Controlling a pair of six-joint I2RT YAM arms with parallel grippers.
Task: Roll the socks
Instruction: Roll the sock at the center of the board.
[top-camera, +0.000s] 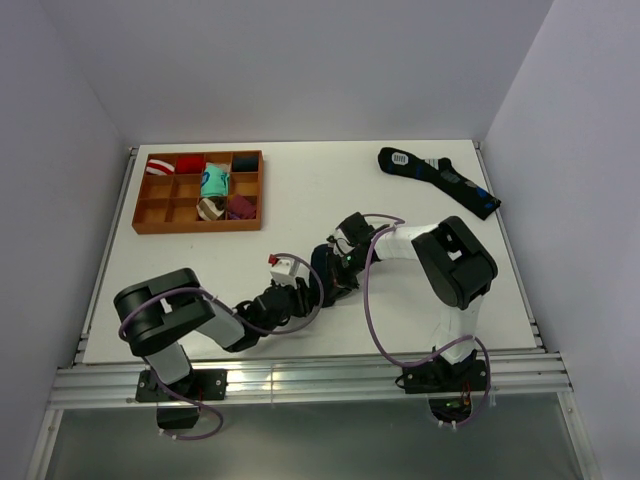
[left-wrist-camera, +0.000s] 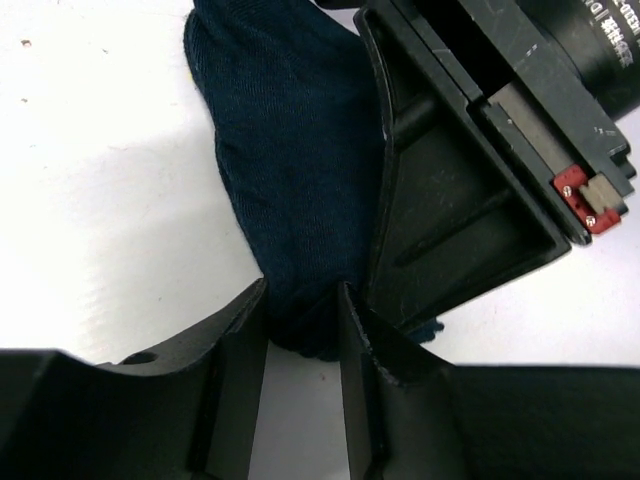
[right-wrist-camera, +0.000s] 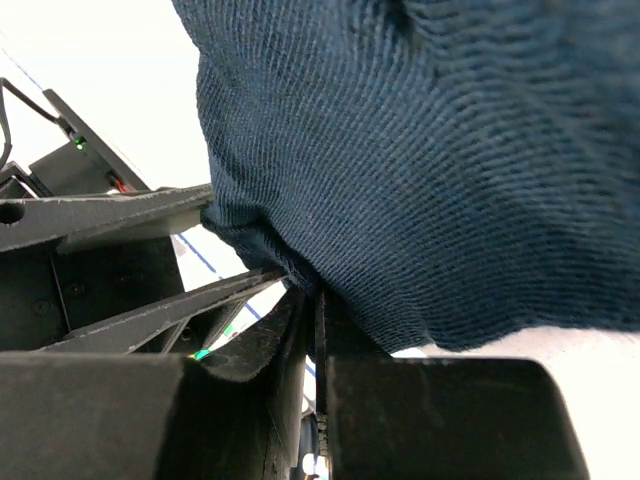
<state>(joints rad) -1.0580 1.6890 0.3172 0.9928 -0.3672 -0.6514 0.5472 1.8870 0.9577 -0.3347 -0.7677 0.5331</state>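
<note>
The socks (top-camera: 323, 262) are dark navy and lie at the table's middle front, between both grippers. In the left wrist view the socks (left-wrist-camera: 290, 150) stretch away from my left gripper (left-wrist-camera: 300, 297), whose two fingers press on the bunched near end from both sides. A finger (left-wrist-camera: 450, 200) of the right gripper lies along the socks' right edge. In the right wrist view my right gripper (right-wrist-camera: 318, 295) is shut, pinching an edge of the socks (right-wrist-camera: 450, 150), which fill the view above it. The left gripper's fingers (right-wrist-camera: 130, 215) show at the left. From above, left gripper (top-camera: 312, 290) and right gripper (top-camera: 337, 272) almost meet.
An orange divided tray (top-camera: 150, 215) with colourful sock bundles stands at the back left. A longer black sock with blue patches (top-camera: 440, 180) lies at the back right. White walls close the table on three sides.
</note>
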